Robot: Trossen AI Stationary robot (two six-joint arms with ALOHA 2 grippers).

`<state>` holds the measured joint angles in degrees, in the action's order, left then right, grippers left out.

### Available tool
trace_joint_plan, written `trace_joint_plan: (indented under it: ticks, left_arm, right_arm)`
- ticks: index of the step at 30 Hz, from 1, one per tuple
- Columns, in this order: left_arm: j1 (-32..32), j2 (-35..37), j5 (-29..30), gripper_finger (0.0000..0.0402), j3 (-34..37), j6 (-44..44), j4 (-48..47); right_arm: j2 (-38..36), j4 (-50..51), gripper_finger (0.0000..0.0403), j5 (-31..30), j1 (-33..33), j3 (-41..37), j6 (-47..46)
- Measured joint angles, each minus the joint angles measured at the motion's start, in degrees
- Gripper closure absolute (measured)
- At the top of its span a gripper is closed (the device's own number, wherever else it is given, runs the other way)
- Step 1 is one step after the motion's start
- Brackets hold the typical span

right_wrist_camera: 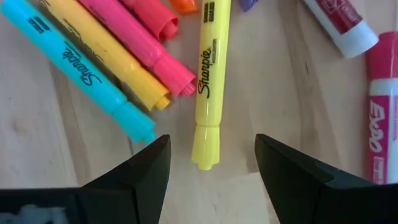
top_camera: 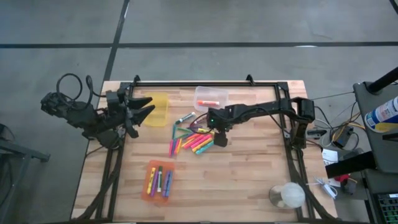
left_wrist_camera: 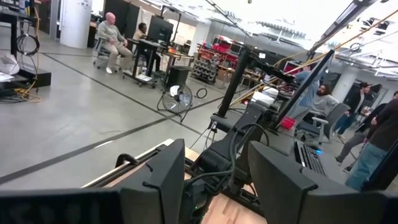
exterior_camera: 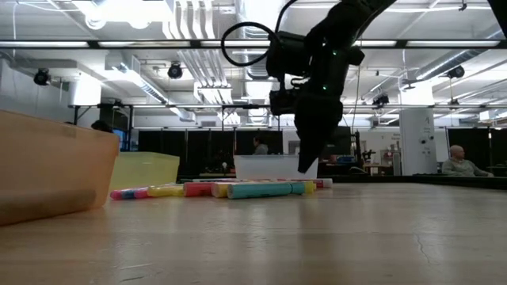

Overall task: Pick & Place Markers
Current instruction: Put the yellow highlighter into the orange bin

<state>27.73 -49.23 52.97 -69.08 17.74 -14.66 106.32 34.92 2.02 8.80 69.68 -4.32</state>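
Several bright markers [top_camera: 193,142] lie in a loose pile on the wooden table [top_camera: 249,180], also seen in the low view [exterior_camera: 261,188]. My right gripper [top_camera: 219,138] hangs open over the pile's right side, pointing steeply down, its fingertips a little above the markers [exterior_camera: 309,162]. In the right wrist view its fingers [right_wrist_camera: 152,165] stand on either side of the end of a yellow marker [right_wrist_camera: 210,81] without touching it. A blue marker [right_wrist_camera: 81,68] and a pink one [right_wrist_camera: 143,43] lie beside it. My left gripper [top_camera: 144,109] waits open and raised at the table's left.
An orange bin [top_camera: 158,180] holding several markers sits near the front left. A yellow bin [top_camera: 160,109] stands by my left gripper. A clear bin [top_camera: 210,98] with a red marker is at the back. A white round object [top_camera: 289,196] sits at the front right.
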Motion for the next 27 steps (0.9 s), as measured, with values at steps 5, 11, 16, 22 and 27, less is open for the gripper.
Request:
trace_joint_plan:
  ticks: [5,11,16,22,27]
  left_arm:
    - [0.0,0.0,0.0,0.0229,0.0,-0.1,-0.3]
    - [0.0,0.0,0.0,0.0229,0.0,0.0,-0.5]
    - [0.0,0.0,0.0,0.0229,0.0,0.0,-0.5]
    - [0.0,0.0,0.0,0.0229,0.0,0.1,-0.5]
    - [0.0,0.0,0.0,0.0229,0.0,0.1,-0.5]
  right_arm:
    - [0.0,-6.4,0.0177,-0.1,0.0,-2.7,-1.4]
    - [0.0,-7.0,0.0177,-0.5,0.0,-5.5,-3.2]
    - [0.0,-10.9,0.0177,-0.6,0.0,-7.9,-5.2]
    - [0.0,-13.6,0.0181,-2.1,0.0,-8.1,-5.8]
    - [0.0,-14.6,0.0206,-2.2,0.1,-7.7,-5.3]
